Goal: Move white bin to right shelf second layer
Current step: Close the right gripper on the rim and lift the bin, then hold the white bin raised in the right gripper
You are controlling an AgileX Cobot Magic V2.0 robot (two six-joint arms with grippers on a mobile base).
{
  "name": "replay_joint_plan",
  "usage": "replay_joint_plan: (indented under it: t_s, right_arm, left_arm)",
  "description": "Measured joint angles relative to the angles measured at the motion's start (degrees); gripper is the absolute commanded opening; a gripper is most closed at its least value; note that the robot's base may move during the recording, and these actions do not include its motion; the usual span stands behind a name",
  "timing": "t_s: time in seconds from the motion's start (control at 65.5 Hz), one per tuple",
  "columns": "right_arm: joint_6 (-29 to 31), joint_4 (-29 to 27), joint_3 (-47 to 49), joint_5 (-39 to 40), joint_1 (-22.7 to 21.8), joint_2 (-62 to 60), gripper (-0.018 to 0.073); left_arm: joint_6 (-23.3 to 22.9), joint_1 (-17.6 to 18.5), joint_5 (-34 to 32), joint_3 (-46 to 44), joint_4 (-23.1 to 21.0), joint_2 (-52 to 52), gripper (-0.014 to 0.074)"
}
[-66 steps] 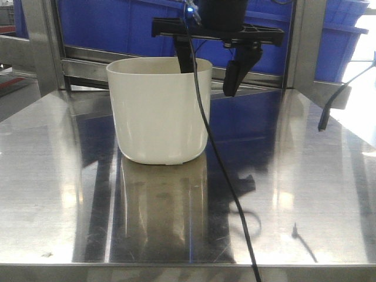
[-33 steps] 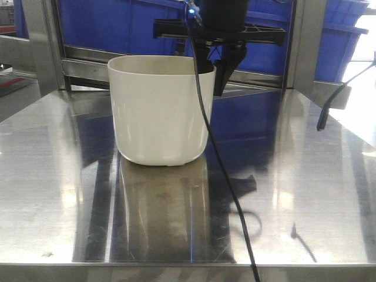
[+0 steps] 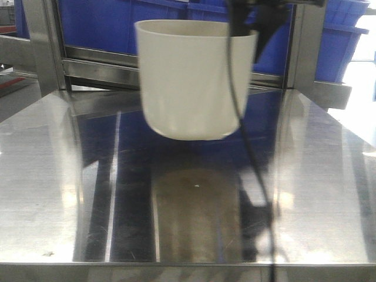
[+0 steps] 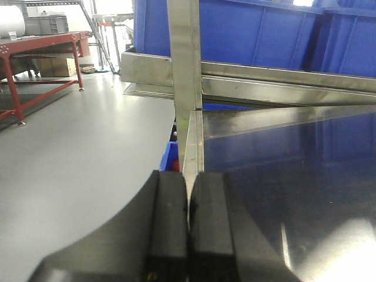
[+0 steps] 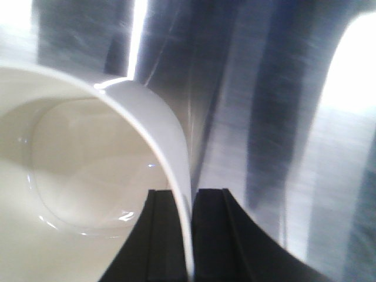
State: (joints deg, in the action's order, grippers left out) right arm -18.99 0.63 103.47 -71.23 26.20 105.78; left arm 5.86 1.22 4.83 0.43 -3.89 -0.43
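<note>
The white bin [image 3: 191, 76] hangs in the air above the steel tabletop [image 3: 70, 194], blurred by motion, its base off the surface. My right gripper [image 3: 251, 35] holds its right rim from above, one finger inside and one outside. In the right wrist view the bin's wall [image 5: 170, 153] is pinched between the two black pads of the right gripper [image 5: 189, 202], which is shut on it. My left gripper [image 4: 188, 182] is shut with nothing between its pads, low beside the table's left edge. The right shelf second layer is out of view.
Blue crates [image 3: 100, 23] fill the rack behind the table. Steel uprights [image 3: 305, 41] stand at the back corners, one close ahead of the left gripper [image 4: 185, 53]. A black cable [image 3: 247, 147] hangs down in front of the bin. A red table [image 4: 41, 44] stands far left.
The right gripper's fingers closed on the bin's right rim, then the bin rose off the tabletop and shifted to the right with the gripper.
</note>
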Motion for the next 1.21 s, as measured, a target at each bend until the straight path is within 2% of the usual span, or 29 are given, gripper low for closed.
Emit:
replay_joint_plan:
  t_s: [0.412, 0.519, 0.901, 1.206]
  right_arm:
    - [4.65, 0.48, -27.1, 11.13, -15.25, -23.48, 0.0057]
    - [6.25, 0.48, -33.44, 12.92, -17.99, -29.22, 0.0057]
    - [7.26, 0.58, -50.9, 23.16, -19.47, -46.36, 0.0057]
    - [7.36, 0.58, -55.82, 23.66, -19.47, -55.0, 0.0057]
  left_arm:
    - [0.0, 0.0, 0.0, 0.0, 0.0, 0.0, 0.0085]
    - [0.0, 0.0, 0.0, 0.0, 0.0, 0.0, 0.0085]
    - [0.0, 0.0, 0.0, 0.0, 0.0, 0.0, 0.0085]
    - [0.0, 0.0, 0.0, 0.0, 0.0, 0.0, 0.0085]
